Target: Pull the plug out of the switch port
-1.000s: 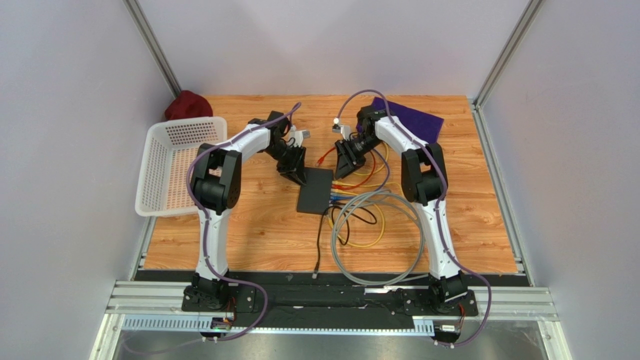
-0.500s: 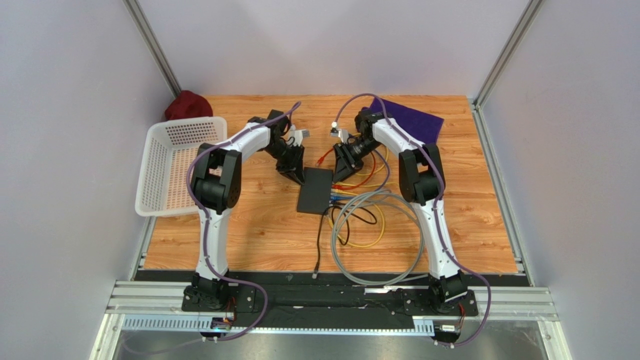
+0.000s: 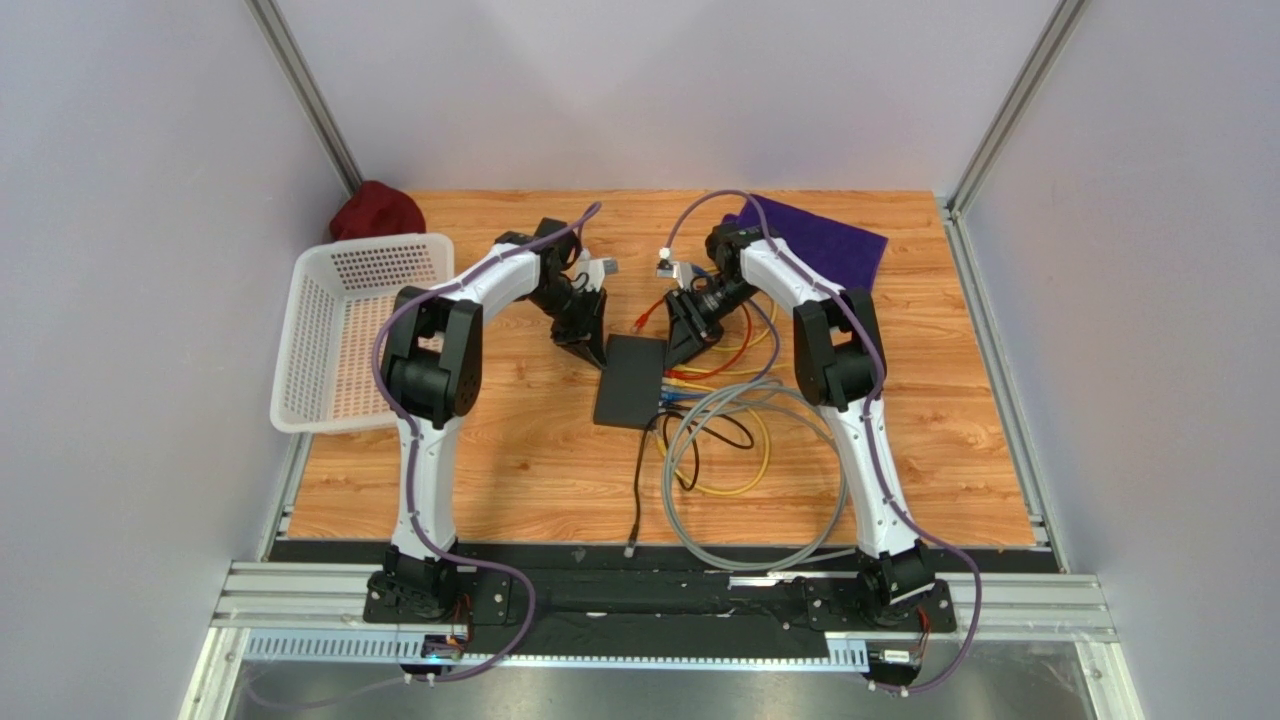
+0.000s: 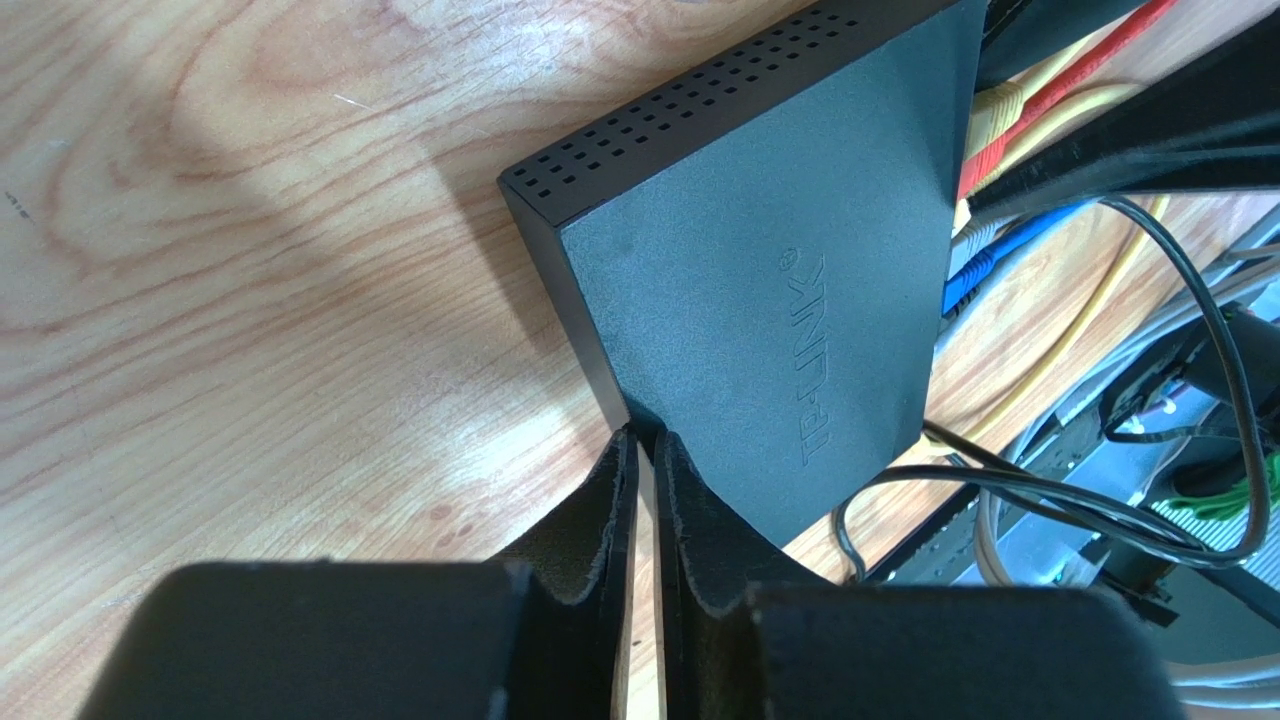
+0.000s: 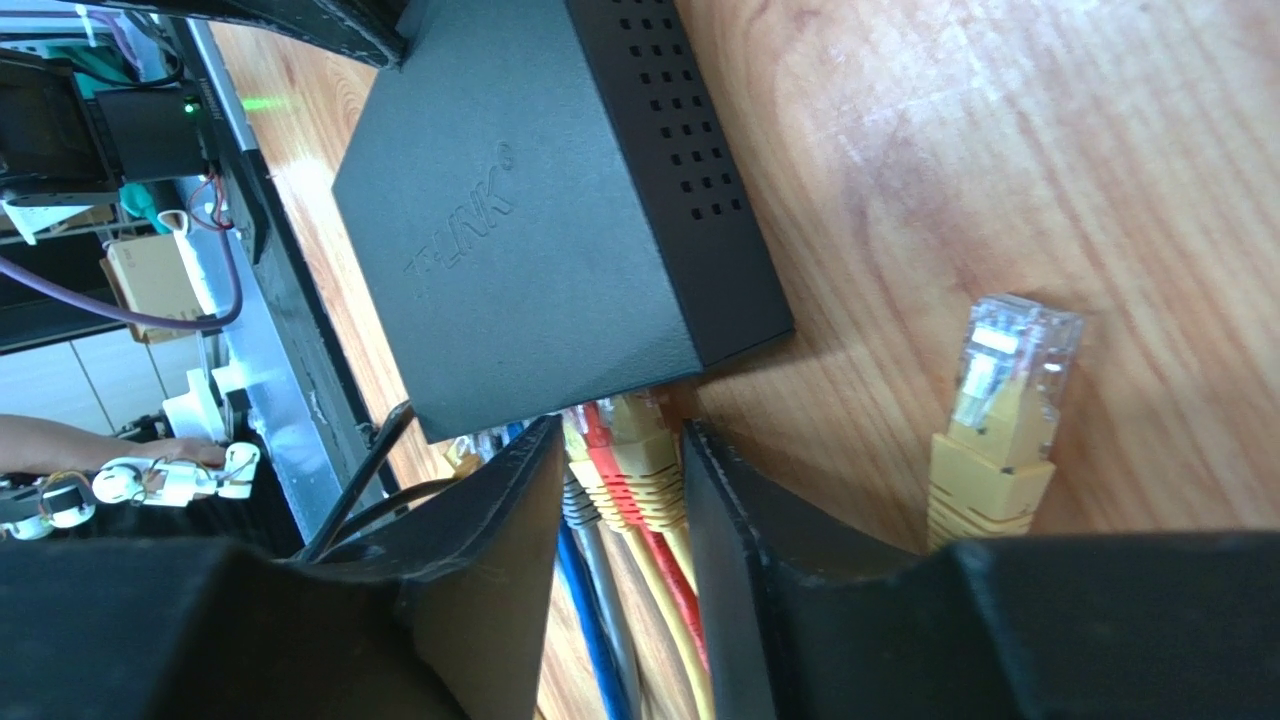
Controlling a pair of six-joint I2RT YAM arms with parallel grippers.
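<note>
- Centrally on the wood-grain tabletop (image 3: 496, 450) lies the switch (image 3: 630, 381). It is a thin, flat, rectangular box in matte black. Its finely grained top carries faint raised lettering, and rows of small square vent holes run along a side wall.
- Yellow and red plugs (image 5: 631, 450) with ribbed, rubbery boots enter its long side facing the right arm. A blue cable (image 4: 992, 263) goes in beside them. The ports themselves are hidden under the box's edge.
- The right fingers (image 5: 519, 525) are spread, one on each side of the yellow and red plugs, right at the port face. Whether their pads touch the boots cannot be made out.
- The left fingers (image 4: 613, 495) are pressed almost together, with only a sliver of light between them, and pinch nothing. Their tips meet the long edge of the switch on the side away from the ports.
- A loose yellow cable end (image 5: 999, 405), tipped with a clear plastic connector, lies flat on the tabletop just beside the right fingers and apart from the switch.
- Thin yellow, red and black leads tangle with a thick grey cable coil (image 3: 751, 480) on the near right of the switch. Individual runs are hard to follow.
- A white mesh basket (image 3: 358, 330) sits at the left edge, with a dark red cloth (image 3: 376, 210) behind it. A purple cloth (image 3: 819, 233) at the far right is partly covered by the right arm.
</note>
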